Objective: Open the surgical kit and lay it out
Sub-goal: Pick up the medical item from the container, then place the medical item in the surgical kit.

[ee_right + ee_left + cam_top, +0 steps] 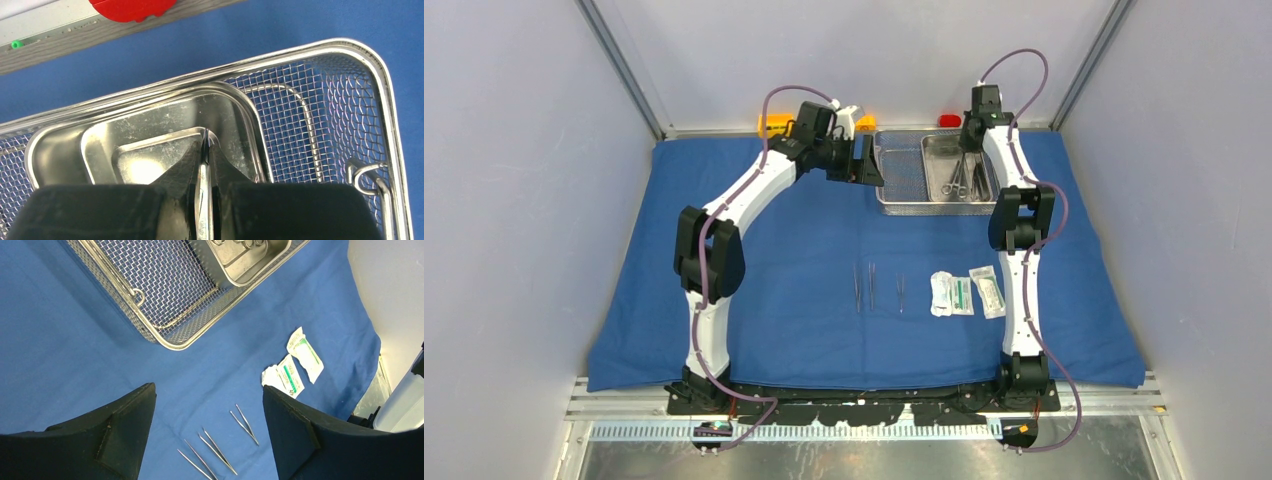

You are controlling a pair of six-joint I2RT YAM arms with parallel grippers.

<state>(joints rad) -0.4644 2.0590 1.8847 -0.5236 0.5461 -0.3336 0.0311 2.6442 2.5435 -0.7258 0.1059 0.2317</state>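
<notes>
The blue cloth wrap point(774, 260) lies spread flat over the table. At its back stands the steel mesh tray point(894, 175) with the smaller steel pan point(934, 150) inside it. My right gripper point(205, 145) reaches down into the pan point(150, 120) and is shut on a thin steel instrument point(204, 200); ring-handled instruments point(959, 185) lie in the pan. My left gripper point(207, 387) hangs open and empty just left of the tray point(165, 285). Three forceps point(872, 287) and white-green packets point(964, 293) lie in a row near the cloth's front.
An orange-yellow block point(774, 125) and a red block point(949, 120) sit on the rail behind the cloth. Grey walls close in the left, right and back. The tray's hinged wire handle point(367, 175) sits at its end.
</notes>
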